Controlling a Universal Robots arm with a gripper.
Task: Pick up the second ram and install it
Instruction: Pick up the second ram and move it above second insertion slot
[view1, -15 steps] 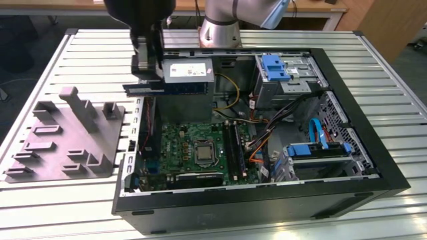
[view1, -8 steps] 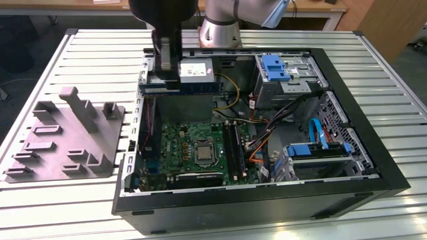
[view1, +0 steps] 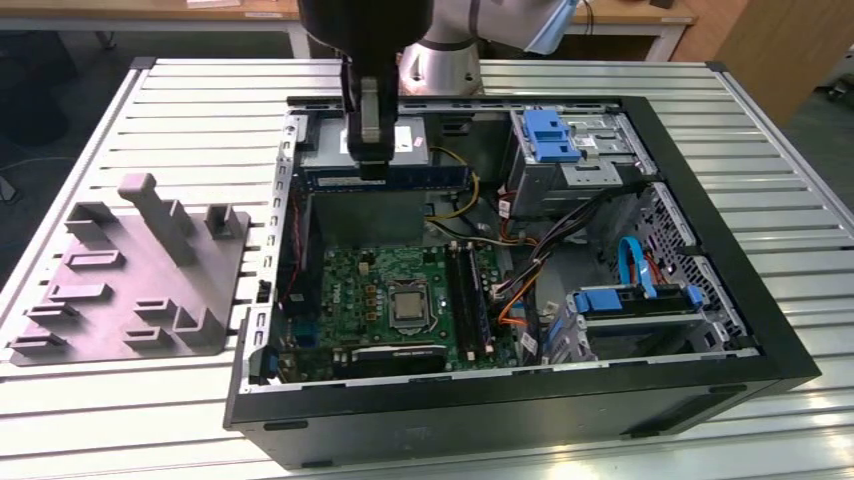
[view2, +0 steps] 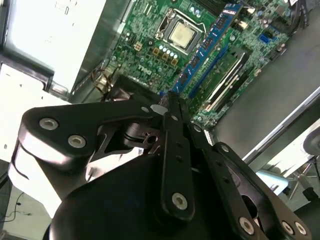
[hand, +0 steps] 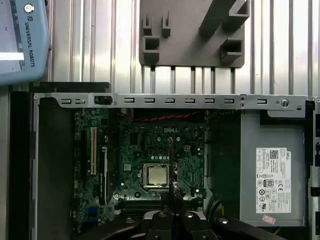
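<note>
Gripper (view1: 372, 165) high over the open computer case (view1: 534, 415), with the fingers (view2: 174, 140) closed on the second ram (view1: 420, 178) and gripping it at about the middle of its length. Second ram off every support, held level in the air, its long side going from the exterior view's left to the exterior view's right. In that view, placed just in front of the grey power supply box (view1: 416, 150) at the far end of the case. In the second wrist view, second ram (view2: 207, 47) reaching out from the fingertips as a bluish strip with a row of small chips, over the green motherboard (view2: 150, 60) and passing near the processor (view2: 182, 32). Long side turned crosswise to the black memory slots (view1: 467, 290), and not yet seated in any of them. In the first wrist view, gripper (hand: 172, 200) over the motherboard (hand: 150, 145), close to the processor (hand: 156, 175), with the power supply box (hand: 272, 160) at one end of the case. Grey plastic fixture (view1: 134, 270) outside the case, at the exterior view's left, standing on the slatted metal surface (view1: 80, 420) just beside the case wall. Same fixture (hand: 192, 35) also in the first wrist view, beyond the metal rim of the case.
</note>
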